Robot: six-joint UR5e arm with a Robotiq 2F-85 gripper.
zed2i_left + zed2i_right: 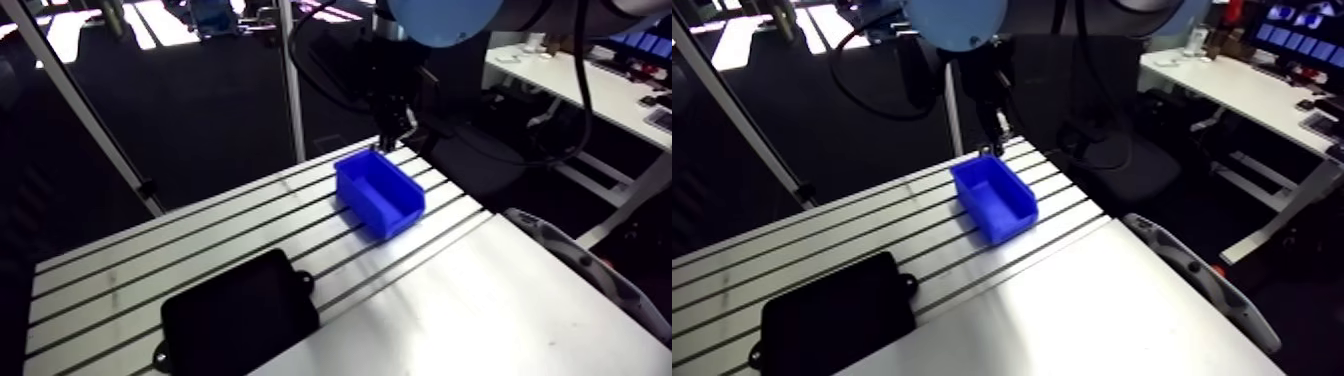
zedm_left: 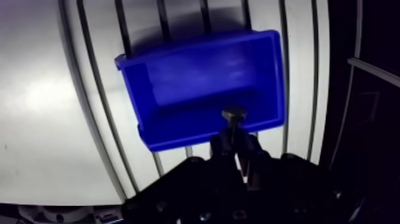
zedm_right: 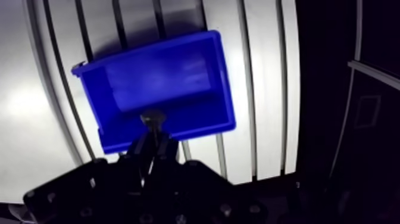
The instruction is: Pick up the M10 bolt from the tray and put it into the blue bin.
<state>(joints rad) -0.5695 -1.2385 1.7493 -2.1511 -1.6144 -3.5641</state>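
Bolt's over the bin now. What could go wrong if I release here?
The bolt, held by its shank in the gripper, hangs near the blue bin's wall, not its middle; dropped here it may clip the rim and bounce onto the table. Lowering further might knock the wall and shove the bin, which sits close to the table's edge.

- Blue bin (image 1: pixel 380 195): one.
- Black tray (image 1: pixel 240 315): one.
- M10 bolt (image 2: pixel 234 114): one.
- Gripper (image 2: pixel 236 146): one, two-fingered.
- Slotted aluminium table (image 1: pixel 500 300): one.
- Total kinds listed: five, one of each.
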